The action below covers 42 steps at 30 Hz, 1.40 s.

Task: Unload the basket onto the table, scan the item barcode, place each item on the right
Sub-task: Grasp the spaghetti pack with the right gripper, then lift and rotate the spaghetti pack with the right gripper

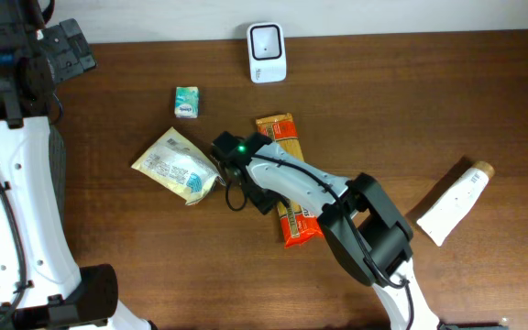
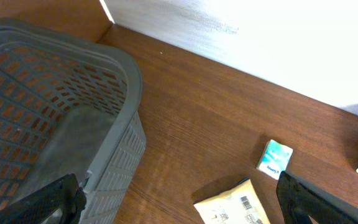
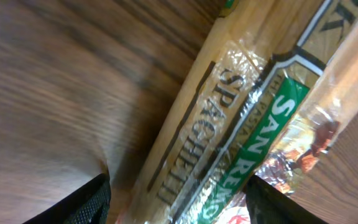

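A long orange spaghetti packet [image 1: 278, 130] lies flat in the middle of the table. In the right wrist view the spaghetti packet [image 3: 229, 118] runs diagonally between my fingers. My right gripper [image 1: 260, 196] [image 3: 179, 202] is open low over it, one finger [image 3: 89, 202] on each side. No barcode shows on the face I see. The white scanner [image 1: 267, 52] stands at the table's far edge. My left gripper [image 2: 179, 208] is open and holds nothing, high at the far left above the basket's edge.
A grey basket [image 2: 73, 112] stands at the left. A small teal packet [image 1: 186, 101] [image 2: 275, 158] and a pale yellow pouch [image 1: 174, 165] [image 2: 232, 205] with a printed barcode lie left of the spaghetti. A white tube [image 1: 455, 202] lies at the right.
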Available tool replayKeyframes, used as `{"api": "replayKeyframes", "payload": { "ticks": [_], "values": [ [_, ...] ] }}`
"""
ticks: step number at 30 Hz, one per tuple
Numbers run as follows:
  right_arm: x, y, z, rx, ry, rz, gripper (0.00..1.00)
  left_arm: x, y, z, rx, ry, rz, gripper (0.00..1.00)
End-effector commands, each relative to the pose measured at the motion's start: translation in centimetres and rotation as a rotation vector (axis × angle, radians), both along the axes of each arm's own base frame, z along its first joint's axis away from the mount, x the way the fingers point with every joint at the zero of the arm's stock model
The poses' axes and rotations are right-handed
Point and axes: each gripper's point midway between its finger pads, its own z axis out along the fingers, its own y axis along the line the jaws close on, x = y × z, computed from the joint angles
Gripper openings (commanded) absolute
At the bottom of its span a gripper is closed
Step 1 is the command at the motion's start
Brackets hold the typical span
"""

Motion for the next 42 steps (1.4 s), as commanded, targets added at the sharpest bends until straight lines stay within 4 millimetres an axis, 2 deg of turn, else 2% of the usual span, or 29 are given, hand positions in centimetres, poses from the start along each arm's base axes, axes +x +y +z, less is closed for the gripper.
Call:
{"api": "replayKeyframes", "payload": {
  "ticks": [1,2,3,6,8,9,10,11,12,13,14,16,17,19,21,22,24,25,28,30,31,32,33,35,38,39,40,41,42],
  "values": [
    [0.1,-2.2,-2.2,-0.159,0.002,0.021,0.49,0.0,0.3,0.0,0.015,0.007,0.003,0.99],
    [-0.2,-2.6,-2.7,-0.181,0.019,0.016,0.41,0.0,0.3,0.0,0.015,0.007,0.003,0.99],
    [-0.4,-2.7,-2.7,-0.186,0.021,0.006,0.22,0.0,0.3,0.0,0.015,0.007,0.003,0.99],
    [0.1,-2.2,-1.6,-0.17,0.013,0.004,0.04,0.0,0.3,0.0,0.015,0.007,0.003,0.99],
    [-0.2,-0.6,0.8,-0.086,0.05,-0.012,0.04,0.0,0.3,0.0,0.015,0.007,0.003,0.99],
    [-1.0,1.3,2.5,0.035,0.115,-0.024,0.04,0.0,0.3,0.0,0.015,0.007,0.003,0.99],
    [-1.8,3.6,5.4,0.214,0.198,-0.01,0.04,0.0,0.3,0.0,0.015,0.007,0.003,0.99],
    [-2.0,4.5,7.3,0.329,0.229,-0.007,0.04,0.0,0.3,0.0,0.015,0.007,0.003,0.99],
    [-2.3,5.8,10.1,0.522,0.291,-0.01,0.04,0.0,0.3,0.0,0.015,0.007,0.003,0.99],
    [-2.4,6.7,12.0,0.705,0.369,-0.001,0.04,0.0,0.3,0.0,0.015,0.007,0.003,0.99],
    [-1.9,6.4,12.8,0.814,0.42,-0.029,0.04,0.0,0.3,0.0,0.015,0.007,0.003,0.99],
    [-1.2,5.5,11.5,0.881,0.456,-0.089,0.04,0.0,0.3,0.0,0.015,0.007,0.003,0.99],
    [-1.0,4.4,9.0,0.878,0.467,-0.145,0.04,0.0,0.3,0.0,0.015,0.007,0.003,0.99],
    [-1.1,2.3,5.2,0.868,0.479,-0.215,0.04,0.0,0.3,0.0,0.015,0.007,0.003,0.99],
    [-0.4,-0.4,2.8,0.871,0.457,-0.283,0.05,0.0,0.3,0.0,0.015,0.007,0.003,0.99],
    [0.6,-2.7,2.3,0.858,0.435,-0.341,0.31,0.0,0.3,0.0,0.015,0.007,0.003,0.99],
    [2.0,-5.2,2.3,0.869,0.401,-0.386,0.43,0.0,0.3,0.0,0.015,0.007,0.003,0.99],
    [2.1,-5.5,2.3,0.878,0.398,-0.386,0.43,0.0,0.3,0.0,0.015,0.007,0.003,0.99],
    [1.0,-3.7,2.8,0.913,0.434,-0.266,0.5,0.0,0.3,0.0,0.015,0.007,0.003,0.99],
    [0.3,-3.2,2.0,0.825,0.425,-0.238,0.61,0.0,0.3,0.0,0.015,0.007,0.003,0.99],
    [0.1,-3.6,1.7,0.786,0.422,-0.255,0.69,0.0,0.3,0.0,0.015,0.007,0.003,0.99],
    [-0.4,-3.6,1.4,0.77,0.434,-0.259,0.84,0.0,0.3,0.0,0.015,0.007,0.003,0.99],
    [-0.8,-3.9,0.8,0.736,0.436,-0.262,0.88,0.0,0.3,0.0,0.015,0.007,0.003,0.99],
    [-1.3,-5.3,-0.4,0.639,0.424,-0.305,0.88,0.0,0.3,0.0,0.015,0.007,0.003,0.99],
    [-0.3,-6.8,-0.2,0.668,0.412,-0.4,0.95,0.0,0.3,0.0,0.015,0.007,0.003,0.99],
    [-0.5,-6.9,-0.4,0.7,0.426,-0.405,0.96,0.0,0.3,0.0,0.015,0.007,0.003,0.99],
    [-1.3,-6.1,-0.8,0.742,0.457,-0.373,0.95,0.0,0.3,0.0,0.015,0.007,0.003,0.99],
    [-2.1,-5.9,-1.5,0.75,0.476,-0.367,0.9,0.0,0.3,0.0,0.015,0.007,0.003,0.99],
    [-2.8,-6.0,-2.2,0.751,0.488,-0.349,0.61,0.0,0.3,0.0,0.015,0.007,0.003,0.99]
  ]
}}
